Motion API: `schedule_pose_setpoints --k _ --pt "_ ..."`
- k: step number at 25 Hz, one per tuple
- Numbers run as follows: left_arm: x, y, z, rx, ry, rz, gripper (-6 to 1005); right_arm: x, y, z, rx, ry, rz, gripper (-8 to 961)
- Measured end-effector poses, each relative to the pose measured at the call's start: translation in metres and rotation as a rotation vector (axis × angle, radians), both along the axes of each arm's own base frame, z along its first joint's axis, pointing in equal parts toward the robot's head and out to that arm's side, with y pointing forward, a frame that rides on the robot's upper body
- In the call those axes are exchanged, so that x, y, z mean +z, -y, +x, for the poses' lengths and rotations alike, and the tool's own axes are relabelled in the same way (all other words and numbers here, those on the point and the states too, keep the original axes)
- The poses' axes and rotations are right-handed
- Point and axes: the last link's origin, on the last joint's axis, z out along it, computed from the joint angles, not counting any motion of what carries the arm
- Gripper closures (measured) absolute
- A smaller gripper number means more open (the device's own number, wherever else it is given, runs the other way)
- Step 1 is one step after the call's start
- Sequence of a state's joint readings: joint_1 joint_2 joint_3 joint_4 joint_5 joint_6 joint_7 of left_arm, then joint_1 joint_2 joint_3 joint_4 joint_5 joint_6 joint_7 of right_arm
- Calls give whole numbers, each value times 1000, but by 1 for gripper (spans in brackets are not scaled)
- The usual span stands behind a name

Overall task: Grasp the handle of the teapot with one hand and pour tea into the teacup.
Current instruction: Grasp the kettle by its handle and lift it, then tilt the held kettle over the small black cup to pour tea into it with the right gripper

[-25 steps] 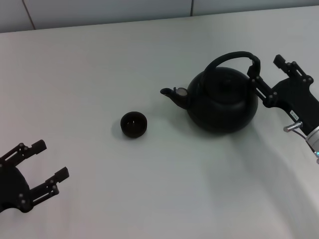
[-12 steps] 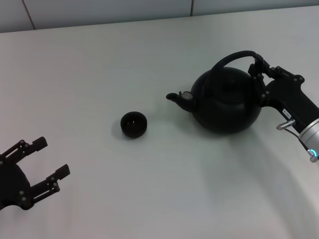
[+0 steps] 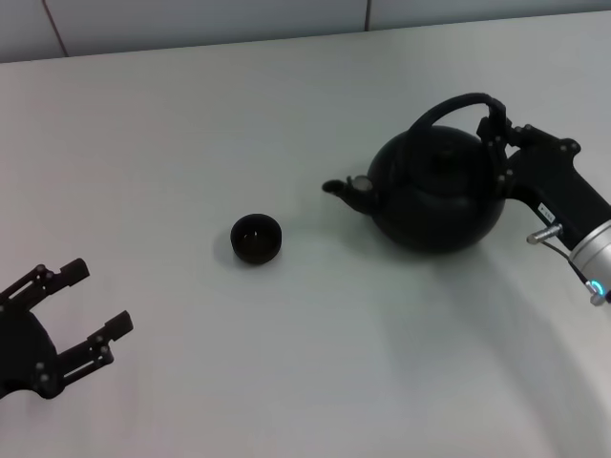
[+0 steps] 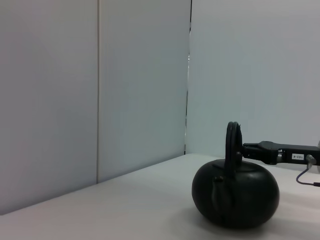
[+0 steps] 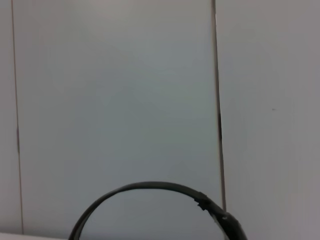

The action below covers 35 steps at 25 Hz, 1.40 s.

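Note:
The matte black teapot [image 3: 434, 196] stands at the right of the white table, its spout pointing left toward the teacup [image 3: 256, 238]. The small dark teacup sits alone mid-table, a spout's length or more from the spout. My right gripper [image 3: 496, 129] is shut on the right end of the arched handle [image 3: 449, 105]. The handle also shows as a thin arc in the right wrist view [image 5: 150, 187]. The left wrist view shows the teapot [image 4: 235, 192] end-on with the right gripper [image 4: 250, 150] at its handle. My left gripper [image 3: 98, 298] is open and empty at the lower left.
The white table [image 3: 286, 382] carries nothing else. A pale panelled wall [image 3: 191, 19] runs along its far edge.
My right gripper has moved in from the right and closed on the handle's right end. The teapot has shifted slightly to the right. The left arm has not moved.

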<state>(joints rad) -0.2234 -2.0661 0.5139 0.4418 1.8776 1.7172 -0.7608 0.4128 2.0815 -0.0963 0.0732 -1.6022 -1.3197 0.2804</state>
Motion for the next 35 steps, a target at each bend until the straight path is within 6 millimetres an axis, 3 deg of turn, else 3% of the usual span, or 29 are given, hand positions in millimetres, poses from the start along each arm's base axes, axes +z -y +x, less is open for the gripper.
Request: schedule_pose_setpoints --k 6,12,17,22,35 --pt "-2 1 1 -4 6 2 203 10 -20 -11 40 -20 7 865" --pt "-6 -2 4 -16 11 6 203 27 -67 -30 94 -5 -114 865" --pt "-7 -6 7 -27 20 14 203 19 -90 -53 137 46 -207 865" --pt "-7 -8 9 -25 29 20 203 8 -96 -68 182 79 -258 866" --pt "-7 -8 9 -20 44 28 203 10 -98 -72 229 139 -271 866"
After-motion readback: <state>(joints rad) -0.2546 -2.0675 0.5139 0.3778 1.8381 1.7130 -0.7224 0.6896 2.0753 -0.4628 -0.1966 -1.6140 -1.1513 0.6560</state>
